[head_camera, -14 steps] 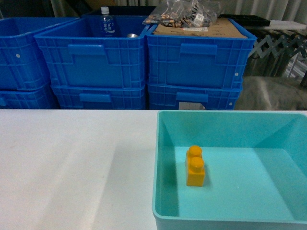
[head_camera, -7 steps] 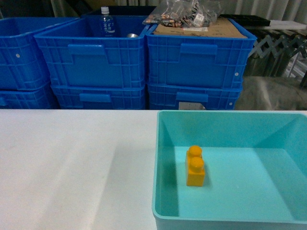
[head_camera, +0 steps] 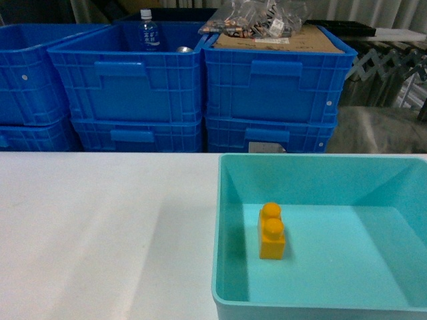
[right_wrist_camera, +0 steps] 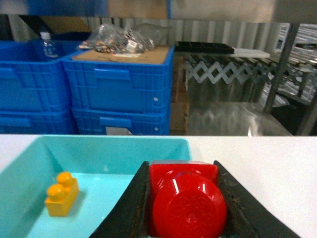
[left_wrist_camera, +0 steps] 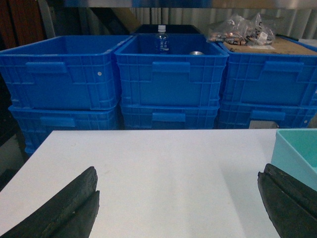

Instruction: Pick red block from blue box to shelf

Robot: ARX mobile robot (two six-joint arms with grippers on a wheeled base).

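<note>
- Three stacks of dark crates [head_camera: 200, 87] stand far behind your white table [head_camera: 100, 233].
- Your blue box [head_camera: 320, 233] sits right, holding only an orange brick [head_camera: 271, 231].
- Your left gripper [left_wrist_camera: 178, 206] gapes wide over bare table.
- Your right gripper [right_wrist_camera: 182, 198] clamps the red block [right_wrist_camera: 185, 201] above the box's right rim.

Blue box [head_camera: 227, 200] cut off (right and bottom edges)
</note>
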